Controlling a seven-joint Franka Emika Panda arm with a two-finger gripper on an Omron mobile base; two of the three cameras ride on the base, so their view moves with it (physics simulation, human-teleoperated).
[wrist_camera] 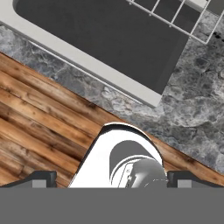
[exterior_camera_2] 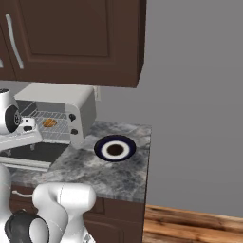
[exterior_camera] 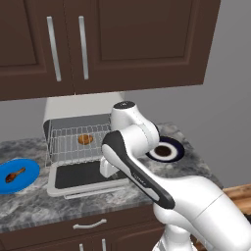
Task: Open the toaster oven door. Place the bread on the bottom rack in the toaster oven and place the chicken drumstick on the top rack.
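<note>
Left base view: the toaster oven (exterior_camera: 73, 122) sits on the grey stone counter (exterior_camera: 29, 201) with the toaster oven door (exterior_camera: 86, 177) dropped flat open. The bread (exterior_camera: 85, 139) lies on a pulled-out wire rack; I can't tell which shelf. The chicken drumstick (exterior_camera: 14, 174) is on the blue plate (exterior_camera: 27, 166) to the left.

Right base view: same bread, plus a dark-rimmed plate (exterior_camera_2: 115, 148) beside the oven.

Hand view: my gripper (wrist_camera: 111, 177) has its tips spread wide, nothing between them, in front of the open door.
</note>
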